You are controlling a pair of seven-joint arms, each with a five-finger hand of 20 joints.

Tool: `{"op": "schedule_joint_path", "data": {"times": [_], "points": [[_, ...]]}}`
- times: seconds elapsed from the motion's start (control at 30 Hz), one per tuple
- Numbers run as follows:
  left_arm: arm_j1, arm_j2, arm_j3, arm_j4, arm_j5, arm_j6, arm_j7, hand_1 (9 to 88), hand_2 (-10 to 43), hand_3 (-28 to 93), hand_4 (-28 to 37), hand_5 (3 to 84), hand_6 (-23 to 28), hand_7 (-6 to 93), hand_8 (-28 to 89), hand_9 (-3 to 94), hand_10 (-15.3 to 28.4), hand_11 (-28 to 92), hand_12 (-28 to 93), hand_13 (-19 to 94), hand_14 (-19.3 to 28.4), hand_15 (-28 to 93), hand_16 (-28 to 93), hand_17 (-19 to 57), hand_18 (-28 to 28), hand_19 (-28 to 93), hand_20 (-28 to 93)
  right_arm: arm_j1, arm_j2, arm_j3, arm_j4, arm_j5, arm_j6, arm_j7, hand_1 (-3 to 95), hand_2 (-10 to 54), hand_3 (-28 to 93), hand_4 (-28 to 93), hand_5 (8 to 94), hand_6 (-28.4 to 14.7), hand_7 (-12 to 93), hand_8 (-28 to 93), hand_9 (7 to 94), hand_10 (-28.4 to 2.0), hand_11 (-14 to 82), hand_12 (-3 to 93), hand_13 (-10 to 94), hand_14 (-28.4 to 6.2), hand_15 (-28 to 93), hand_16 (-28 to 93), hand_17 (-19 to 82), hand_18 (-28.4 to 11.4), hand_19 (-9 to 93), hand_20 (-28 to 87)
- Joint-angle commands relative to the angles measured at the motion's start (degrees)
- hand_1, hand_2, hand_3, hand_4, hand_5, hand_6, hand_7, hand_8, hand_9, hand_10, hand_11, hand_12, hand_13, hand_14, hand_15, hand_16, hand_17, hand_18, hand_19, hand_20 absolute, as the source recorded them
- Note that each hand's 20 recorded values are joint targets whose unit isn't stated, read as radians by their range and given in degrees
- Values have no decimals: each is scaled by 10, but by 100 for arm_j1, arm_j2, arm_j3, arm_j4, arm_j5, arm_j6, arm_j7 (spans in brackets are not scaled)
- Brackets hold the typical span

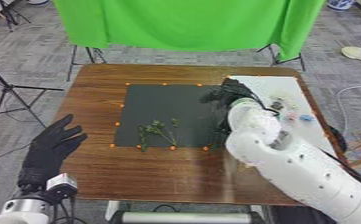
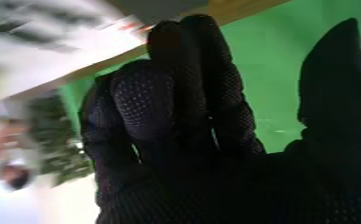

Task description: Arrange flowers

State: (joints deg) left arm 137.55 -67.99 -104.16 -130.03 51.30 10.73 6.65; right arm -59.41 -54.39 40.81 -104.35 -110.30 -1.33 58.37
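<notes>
Green leafy sprigs [image 1: 159, 131] lie on the lower part of the dark mat [image 1: 154, 102]. My right hand [image 1: 232, 91] is above the mat's right edge, beside the white board [image 1: 270, 85]. On that board are small flower pieces: a pink one [image 1: 292, 117] and a blue one [image 1: 307, 118], partly near my arm. In the right wrist view my right hand [image 2: 185, 115] is open, its thumb well apart from the fingers and nothing held between them. My left hand [image 1: 48, 152] is open over the table's left edge, away from the sprigs.
Orange markers outline the mat on the brown wooden table [image 1: 159, 180]. A green cloth [image 1: 185, 25] hangs on stands behind the table. A black tripod [image 1: 12, 87] stands on the floor at the left.
</notes>
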Motion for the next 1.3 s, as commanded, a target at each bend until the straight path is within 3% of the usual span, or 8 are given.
{"op": "schedule_joint_path", "data": {"times": [0.03, 0.13, 0.33, 0.83, 1.3], "points": [[78, 14, 50, -22, -12, 46, 14, 237, 51, 809, -222, 346, 87, 154, -104, 341, 202, 293, 99, 249, 266, 527, -94, -120, 231, 552, 34, 84, 647, 99, 450, 119, 0, 436, 230, -24, 826, -230, 660, -106, 221, -128, 647, -231, 588, 205, 685, -152, 864, 147, 346, -284, 932, 390], [81, 17, 64, -22, -32, 64, 56, 238, 52, 808, -222, 346, 86, 154, -104, 341, 202, 293, 99, 249, 266, 527, -94, -120, 231, 551, 34, 122, 691, -11, 581, 186, 5, 471, 234, -30, 829, -232, 654, -107, 225, -129, 640, -231, 592, 205, 680, -154, 865, 146, 344, -284, 932, 391], [-36, 12, 135, 18, -16, 0, 11, 238, 52, 808, -222, 346, 86, 154, -105, 342, 202, 294, 99, 249, 266, 527, -94, -120, 231, 552, 34, 210, 664, -215, 864, 176, 48, 489, 241, -38, 831, -238, 642, -108, 230, -132, 625, -234, 595, 202, 667, -157, 863, 142, 333, -284, 932, 373], [-45, -56, 106, 26, -14, -40, -46, 238, 51, 809, -220, 345, 86, 155, -105, 341, 202, 294, 99, 249, 264, 526, -94, -120, 231, 552, 33, 132, 589, -552, 1020, -153, -371, 466, 255, -61, 837, -248, 621, -111, 240, -138, 593, -239, 602, 195, 640, -170, 865, 130, 308, -284, 932, 331], [-152, -57, 131, 57, 7, -87, -87, 238, 51, 808, -221, 345, 86, 154, -105, 341, 202, 293, 100, 249, 266, 526, -94, -120, 232, 552, 34, 111, 445, -1031, 1248, -354, -616, 445, 300, -81, 842, -255, 657, -95, 265, -144, 612, -225, 604, 191, 647, -164, 860, 124, 304, -284, 932, 320]]}}
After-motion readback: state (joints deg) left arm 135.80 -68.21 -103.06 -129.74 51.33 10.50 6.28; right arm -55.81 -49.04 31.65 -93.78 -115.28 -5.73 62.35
